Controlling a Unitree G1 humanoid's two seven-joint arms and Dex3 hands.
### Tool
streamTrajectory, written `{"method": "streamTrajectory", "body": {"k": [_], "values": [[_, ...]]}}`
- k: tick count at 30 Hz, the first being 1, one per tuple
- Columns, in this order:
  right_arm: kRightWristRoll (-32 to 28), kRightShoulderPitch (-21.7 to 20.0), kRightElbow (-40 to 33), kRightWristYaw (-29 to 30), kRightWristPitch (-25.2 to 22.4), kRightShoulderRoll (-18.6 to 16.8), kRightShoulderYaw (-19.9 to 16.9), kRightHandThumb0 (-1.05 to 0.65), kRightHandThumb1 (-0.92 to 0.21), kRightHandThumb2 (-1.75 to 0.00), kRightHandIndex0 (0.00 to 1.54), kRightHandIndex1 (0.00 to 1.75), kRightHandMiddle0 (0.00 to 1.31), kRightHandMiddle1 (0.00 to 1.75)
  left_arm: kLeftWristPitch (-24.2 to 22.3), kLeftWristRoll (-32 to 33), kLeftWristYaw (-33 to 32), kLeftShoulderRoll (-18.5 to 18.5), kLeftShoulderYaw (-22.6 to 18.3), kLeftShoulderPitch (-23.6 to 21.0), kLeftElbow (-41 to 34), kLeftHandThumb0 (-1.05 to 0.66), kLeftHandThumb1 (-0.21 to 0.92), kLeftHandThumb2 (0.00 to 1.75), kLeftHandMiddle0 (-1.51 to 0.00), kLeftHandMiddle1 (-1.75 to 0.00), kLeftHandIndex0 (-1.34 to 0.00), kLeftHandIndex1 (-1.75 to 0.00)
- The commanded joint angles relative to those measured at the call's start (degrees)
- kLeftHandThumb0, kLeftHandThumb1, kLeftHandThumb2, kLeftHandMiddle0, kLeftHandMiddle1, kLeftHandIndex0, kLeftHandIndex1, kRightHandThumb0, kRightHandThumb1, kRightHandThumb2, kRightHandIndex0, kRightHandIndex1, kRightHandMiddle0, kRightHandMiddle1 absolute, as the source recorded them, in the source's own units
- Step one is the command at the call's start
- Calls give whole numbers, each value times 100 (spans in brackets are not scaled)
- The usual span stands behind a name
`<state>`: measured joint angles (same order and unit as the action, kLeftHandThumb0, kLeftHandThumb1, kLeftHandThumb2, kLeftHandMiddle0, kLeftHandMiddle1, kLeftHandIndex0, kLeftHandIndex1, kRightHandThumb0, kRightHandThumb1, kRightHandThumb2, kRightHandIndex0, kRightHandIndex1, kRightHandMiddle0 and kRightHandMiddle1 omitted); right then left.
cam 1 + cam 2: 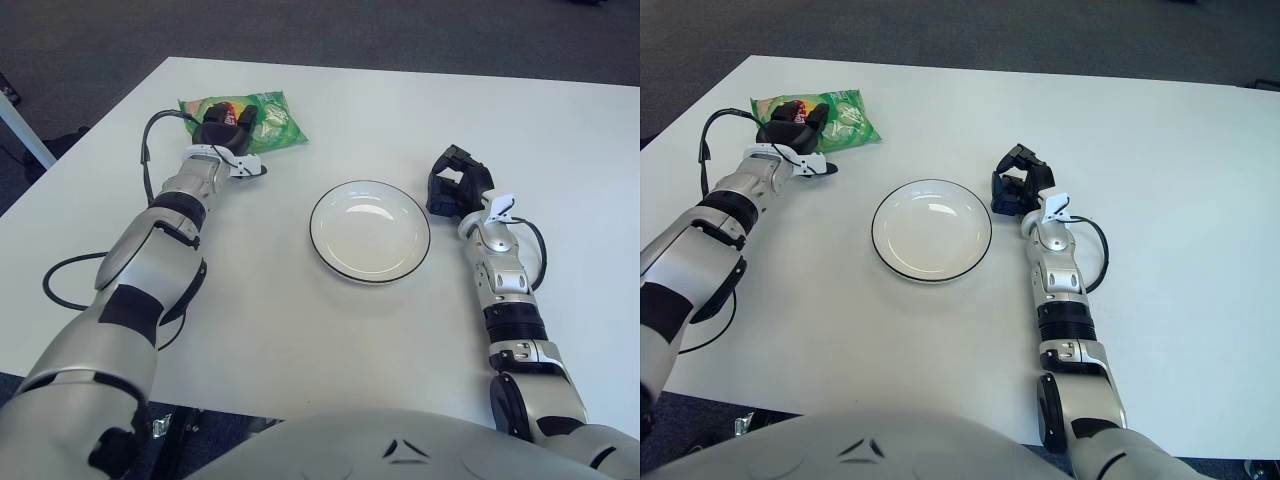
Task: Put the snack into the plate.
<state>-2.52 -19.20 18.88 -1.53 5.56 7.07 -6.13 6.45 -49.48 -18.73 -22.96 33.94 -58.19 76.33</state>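
Observation:
The snack, a green bag (268,118), lies on the white table at the far left. My left hand (224,124) is on top of the bag with its dark fingers curled over the bag's left half, which they hide. The white plate (338,250) with a dark rim sits empty in the middle of the table, to the right of the bag and nearer to me. My right hand (455,187) shows just to the right of the plate, with its fingers relaxed and holding nothing.
The table's far edge runs across the top with dark carpet beyond it. A black cable (60,270) loops beside my left arm near the table's left edge. A white table leg or rail (22,128) shows at the far left.

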Motion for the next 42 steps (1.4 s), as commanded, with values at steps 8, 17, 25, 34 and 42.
{"method": "streamTrajectory", "body": {"k": [8,17,25,34,42], "values": [[136,536,186,-69,52,55,91,-52,-24,-141,129,175,68,175,-153,-104,-945,-64,193,491,121,19,31,120,-30,-171,0,-129],[381,552,67,62,-59,100,186,-52,-24,-142,130,175,68,175,217,-132,-1118,-185,351,396,48,43,40,120,-52,-174,-16,-173],[552,576,-63,122,-210,128,262,-52,-24,-141,129,175,68,175,381,-87,-1206,-252,371,392,57,2,19,141,-76,-156,-50,-175],[626,598,-139,142,-331,146,300,-52,-22,-143,131,175,70,175,495,102,-1092,-345,218,319,-174,0,10,152,-83,-160,-54,-175],[775,601,-77,126,-114,238,383,-53,-22,-144,132,175,70,175,490,230,-971,-390,146,299,-412,0,10,154,-81,-165,-53,-175]]}}
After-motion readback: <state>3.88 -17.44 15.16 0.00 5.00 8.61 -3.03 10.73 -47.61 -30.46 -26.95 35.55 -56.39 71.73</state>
